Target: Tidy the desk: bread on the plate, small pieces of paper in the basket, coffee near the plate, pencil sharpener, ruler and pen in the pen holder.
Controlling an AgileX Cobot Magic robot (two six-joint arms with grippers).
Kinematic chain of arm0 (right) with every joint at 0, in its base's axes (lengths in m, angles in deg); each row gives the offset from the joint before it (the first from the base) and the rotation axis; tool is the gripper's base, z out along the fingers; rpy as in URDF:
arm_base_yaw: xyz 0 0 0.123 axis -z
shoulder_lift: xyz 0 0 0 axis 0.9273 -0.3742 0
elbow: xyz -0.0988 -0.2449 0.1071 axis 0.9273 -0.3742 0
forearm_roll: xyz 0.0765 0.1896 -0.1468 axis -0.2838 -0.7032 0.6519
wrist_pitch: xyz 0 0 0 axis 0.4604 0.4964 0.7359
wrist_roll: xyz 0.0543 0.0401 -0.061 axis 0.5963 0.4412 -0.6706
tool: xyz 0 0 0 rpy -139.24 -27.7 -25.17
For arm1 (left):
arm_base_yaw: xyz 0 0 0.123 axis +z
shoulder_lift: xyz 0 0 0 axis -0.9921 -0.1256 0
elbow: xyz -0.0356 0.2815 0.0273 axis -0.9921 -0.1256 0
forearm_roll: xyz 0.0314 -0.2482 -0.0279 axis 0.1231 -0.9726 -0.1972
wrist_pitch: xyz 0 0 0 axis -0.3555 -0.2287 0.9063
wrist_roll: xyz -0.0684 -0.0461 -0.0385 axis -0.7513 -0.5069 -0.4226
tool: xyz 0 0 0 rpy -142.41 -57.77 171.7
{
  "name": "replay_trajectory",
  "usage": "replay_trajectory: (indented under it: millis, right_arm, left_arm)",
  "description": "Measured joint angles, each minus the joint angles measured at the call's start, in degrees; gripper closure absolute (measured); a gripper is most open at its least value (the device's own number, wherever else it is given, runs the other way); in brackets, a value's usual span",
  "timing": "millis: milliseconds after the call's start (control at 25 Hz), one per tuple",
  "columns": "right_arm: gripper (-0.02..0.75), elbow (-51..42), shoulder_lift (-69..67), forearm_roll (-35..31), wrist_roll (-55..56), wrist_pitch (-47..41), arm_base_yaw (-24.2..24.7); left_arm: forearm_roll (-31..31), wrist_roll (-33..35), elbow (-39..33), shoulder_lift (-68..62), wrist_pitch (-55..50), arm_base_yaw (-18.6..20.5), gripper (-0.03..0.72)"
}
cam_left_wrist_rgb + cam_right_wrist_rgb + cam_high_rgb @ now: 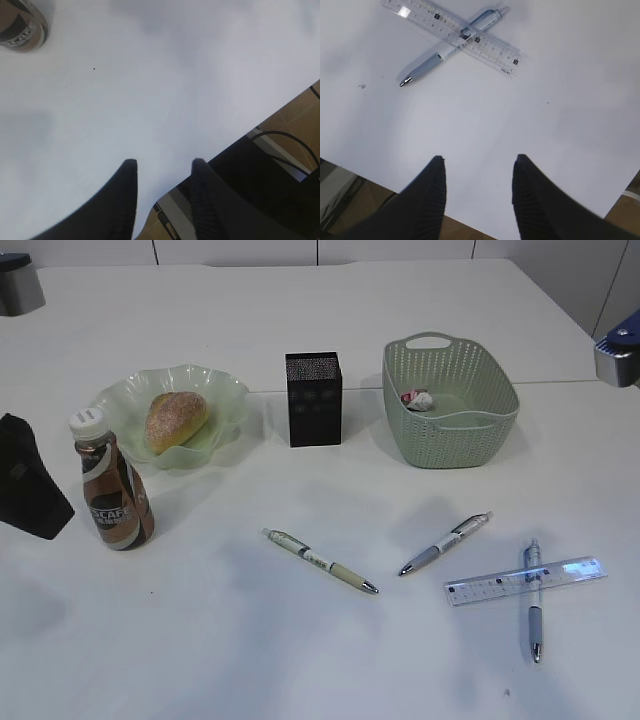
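Plain white desk [300, 640], partly tidied; pens and ruler loose at the front.

Sugar-dusted golden-brown bun [176, 420] sits in the wavy pale green translucent dish [225, 395]; brown Nescafe bottle with white cap [112, 485] stands just beside it. Black mesh square pen holder [313, 399] upright mid-desk. Sage-green perforated plastic basket [480, 440] holds a crumpled paper scrap [417, 399]. Three pens lie flat; the blue pen [533, 598] is crossed by the clear bluish ruler [525, 580]. Left gripper [165, 167] and right gripper [479, 162] both hang partly open and empty above the desk edge. White panelled wall behind.
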State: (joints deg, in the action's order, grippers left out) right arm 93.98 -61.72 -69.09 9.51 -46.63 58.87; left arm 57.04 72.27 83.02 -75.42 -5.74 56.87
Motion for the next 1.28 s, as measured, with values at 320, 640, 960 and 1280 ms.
replay_trajectory:
  millis: [320, 640, 960, 1280]
  right_arm:
    - [0.384, 0.0, 0.0, -0.2, -1.4, 0.0, 0.0]
    - [0.384, 0.0, 0.0, -0.1, 29.8, 0.0, 0.1]
    - [0.384, 0.0, 0.0, 0.0, 40.5, -0.1, 0.1]
    - [0.384, 0.0, 0.1, -3.0, 58.4, 0.1, 0.1]
  left_arm:
    - [0.0, 0.0, 0.0, 0.0, 0.0, 0.0, 0.438]
    - [0.0, 0.0, 0.0, 0.0, 0.1, 0.0, 0.438]
    - [-0.1, 0.0, 0.0, 0.0, 0.2, 0.0, 0.438]
    - [-0.1, 0.0, 0.0, 0.0, 0.5, 0.0, 0.438]
